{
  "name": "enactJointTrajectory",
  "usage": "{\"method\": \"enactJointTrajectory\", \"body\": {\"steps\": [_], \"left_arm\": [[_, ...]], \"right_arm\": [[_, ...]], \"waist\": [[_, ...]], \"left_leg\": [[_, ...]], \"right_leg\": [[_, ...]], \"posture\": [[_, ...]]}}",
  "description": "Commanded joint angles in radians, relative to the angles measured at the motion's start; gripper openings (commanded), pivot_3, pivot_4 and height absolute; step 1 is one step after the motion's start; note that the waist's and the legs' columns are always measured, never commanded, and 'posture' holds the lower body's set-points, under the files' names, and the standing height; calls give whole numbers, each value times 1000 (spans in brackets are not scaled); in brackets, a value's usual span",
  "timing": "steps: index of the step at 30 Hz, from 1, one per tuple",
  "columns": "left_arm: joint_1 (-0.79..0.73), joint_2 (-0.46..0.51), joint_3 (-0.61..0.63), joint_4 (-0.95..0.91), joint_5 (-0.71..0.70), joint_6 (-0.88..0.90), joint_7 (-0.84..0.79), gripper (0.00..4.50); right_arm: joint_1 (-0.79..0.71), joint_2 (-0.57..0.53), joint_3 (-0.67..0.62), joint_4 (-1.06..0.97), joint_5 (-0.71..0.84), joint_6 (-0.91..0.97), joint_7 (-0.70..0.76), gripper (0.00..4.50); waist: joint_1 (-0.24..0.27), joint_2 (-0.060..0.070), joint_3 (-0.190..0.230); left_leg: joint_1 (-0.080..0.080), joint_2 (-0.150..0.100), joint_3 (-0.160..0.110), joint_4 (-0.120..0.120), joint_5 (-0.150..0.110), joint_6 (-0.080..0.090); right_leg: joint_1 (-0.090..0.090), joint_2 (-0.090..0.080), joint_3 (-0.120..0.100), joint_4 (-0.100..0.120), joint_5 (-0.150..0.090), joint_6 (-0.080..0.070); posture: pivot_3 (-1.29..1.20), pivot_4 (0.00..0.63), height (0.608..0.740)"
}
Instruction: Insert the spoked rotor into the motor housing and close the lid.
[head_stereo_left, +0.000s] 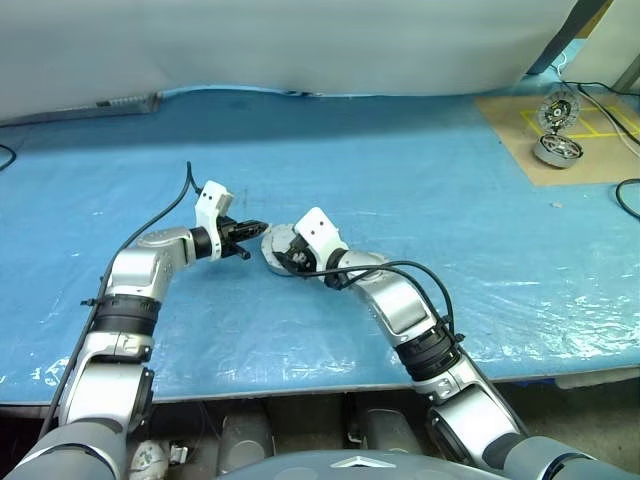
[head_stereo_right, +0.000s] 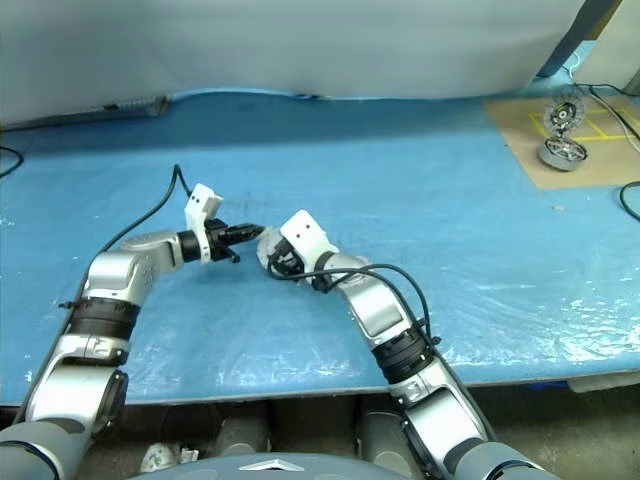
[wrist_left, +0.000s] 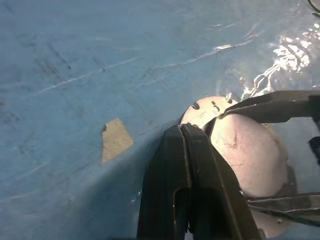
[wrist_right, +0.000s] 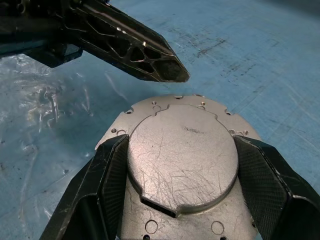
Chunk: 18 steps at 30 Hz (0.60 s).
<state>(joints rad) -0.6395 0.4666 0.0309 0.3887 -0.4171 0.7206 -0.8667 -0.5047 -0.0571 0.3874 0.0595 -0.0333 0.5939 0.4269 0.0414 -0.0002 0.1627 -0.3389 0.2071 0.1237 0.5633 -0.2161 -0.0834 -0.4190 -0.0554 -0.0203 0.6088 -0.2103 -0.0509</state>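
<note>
Grey lid (wrist_right: 182, 160), closed over the housing, clamped between right tool (wrist_right: 182, 195) fingers on blue bench (head_stereo_left: 420, 180). Left tool (wrist_right: 167, 70) clenched, empty, just beyond its rim. Press squarely on the rim; hold steady.

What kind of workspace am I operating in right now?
Probably a workshop or lab bench for assembly practice. A blue plastic sheet covers the table, a cardboard mat with marked yellow squares holds more motor parts, and loose cables trail across the edge.
</note>
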Motion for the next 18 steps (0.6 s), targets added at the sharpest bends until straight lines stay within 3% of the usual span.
{"method": "enactJointTrajectory", "body": {"steps": [1, 18], "left_arm": [[-40, 38, 22, 23, -42, 82, -61, 24], [6, 12, -83, -8, 29, 65, -92, 24]], "right_arm": [[40, -4, 13, 45, -18, 36, -15, 2955], [34, 10, 9, 62, -22, 25, -31, 2955]], "waist": [[-1, 0, 0], [0, 0, 0]], "left_leg": [[0, 0, 0, 0, 0, 0], [3, 0, 0, -1, 0, 0]], "right_leg": [[0, 0, 0, -1, 0, 0], [3, 0, 0, -1, 0, 0]], "posture": [[0, 150, 740], [0, 150, 740]]}}
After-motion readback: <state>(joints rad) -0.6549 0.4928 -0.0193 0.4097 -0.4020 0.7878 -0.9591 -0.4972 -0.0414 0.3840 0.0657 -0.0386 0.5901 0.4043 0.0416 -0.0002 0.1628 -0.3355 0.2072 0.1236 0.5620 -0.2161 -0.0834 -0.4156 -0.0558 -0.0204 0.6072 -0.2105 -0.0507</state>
